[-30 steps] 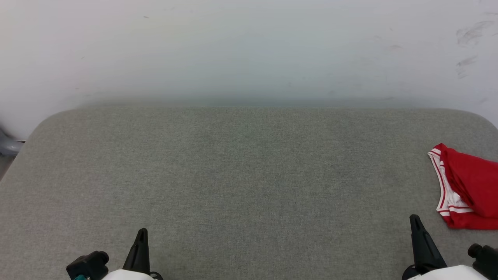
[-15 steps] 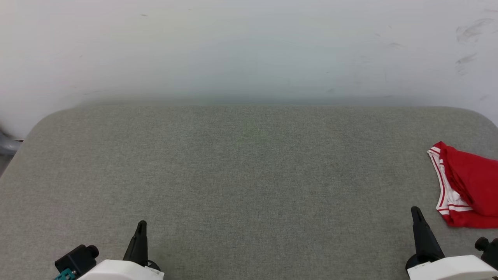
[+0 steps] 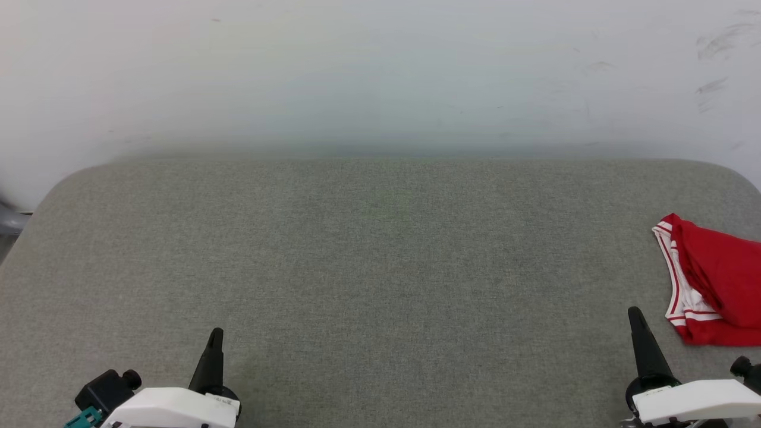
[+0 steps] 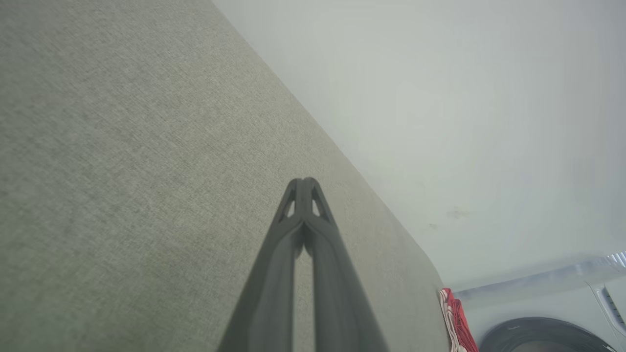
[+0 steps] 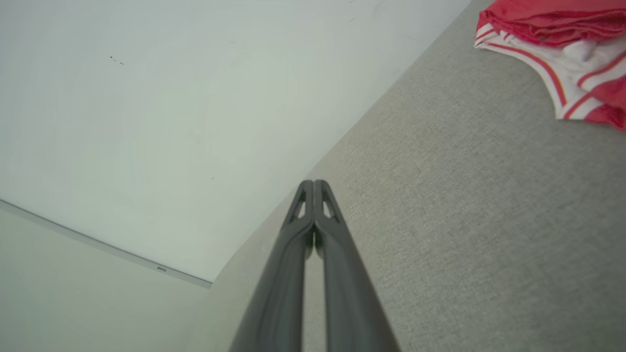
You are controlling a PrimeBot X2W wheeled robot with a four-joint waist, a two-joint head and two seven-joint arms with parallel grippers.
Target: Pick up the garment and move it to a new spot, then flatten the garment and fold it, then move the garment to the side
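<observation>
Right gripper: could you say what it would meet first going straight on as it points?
Probably the white wall beyond the grey surface; the right gripper points clear of the garment, though depth is unclear.

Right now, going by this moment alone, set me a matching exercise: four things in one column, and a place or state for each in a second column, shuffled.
Things:
1. jersey
2. left gripper
3. right gripper
4. wall

Places and states:
A. shut, lower right of the head view, near the red cloth
B. pale and scuffed, behind the grey surface
C. crumpled, on the right side of the surface
D. shut, lower left of the head view

Pairs: 1-C, 2-D, 3-A, 4-B.
</observation>
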